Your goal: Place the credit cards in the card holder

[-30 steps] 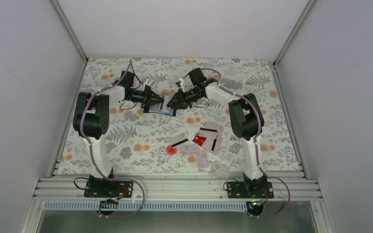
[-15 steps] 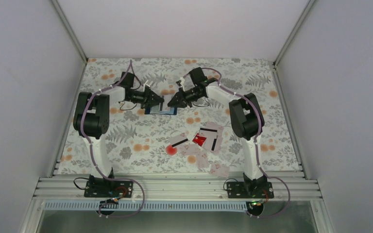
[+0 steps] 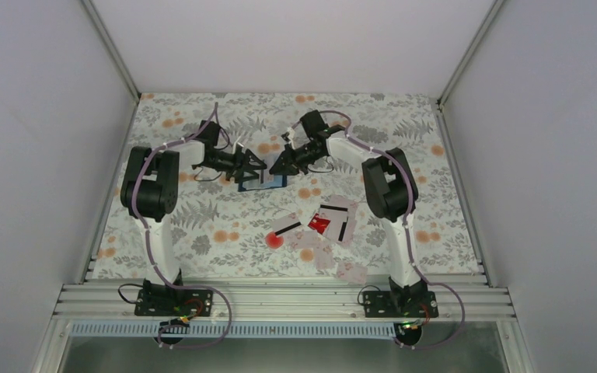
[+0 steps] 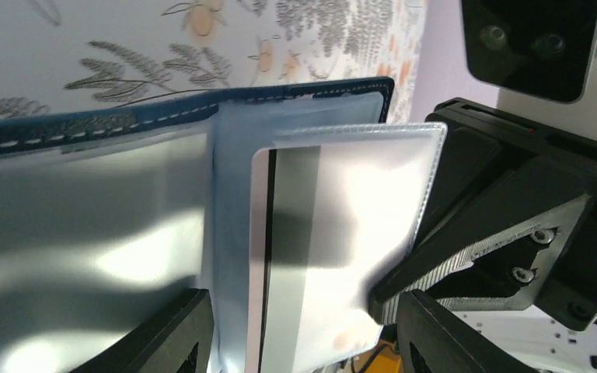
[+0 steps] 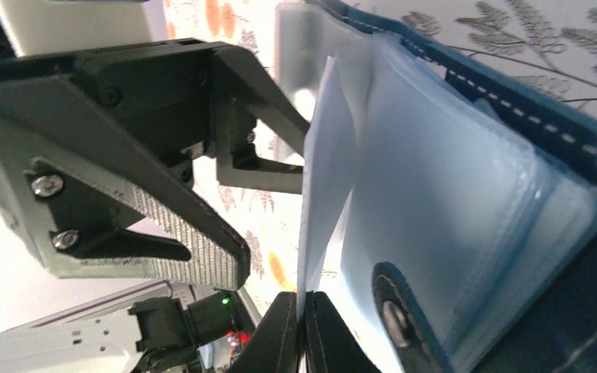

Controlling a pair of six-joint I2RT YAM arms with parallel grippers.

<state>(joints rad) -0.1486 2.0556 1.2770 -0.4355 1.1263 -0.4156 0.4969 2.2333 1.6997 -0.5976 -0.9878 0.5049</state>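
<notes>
The navy card holder point(image 3: 261, 181) lies open at the back middle of the table, between both grippers. In the left wrist view a whitish credit card point(image 4: 334, 233) with a black stripe sits inside one of its clear pockets point(image 4: 404, 155). My left gripper point(image 4: 305, 311) stands open around that pocket's near edge without touching it. My right gripper point(image 5: 305, 299) is shut on the thin edge of the same clear pocket point(image 5: 322, 194), beside the snap tab point(image 5: 392, 315). Several more credit cards point(image 3: 340, 221), one of them red point(image 3: 319, 224), lie loose nearer the arms.
A floral cloth point(image 3: 202, 233) covers the table, with white walls on three sides. An aluminium rail point(image 3: 280, 299) carries the arm bases at the near edge. Two pale cards point(image 3: 350, 270) lie close to that edge, by the right arm's base.
My left gripper has opened and come down slightly over the card holder. The right gripper has clamped on the clear pocket. The loose cards have not moved.
</notes>
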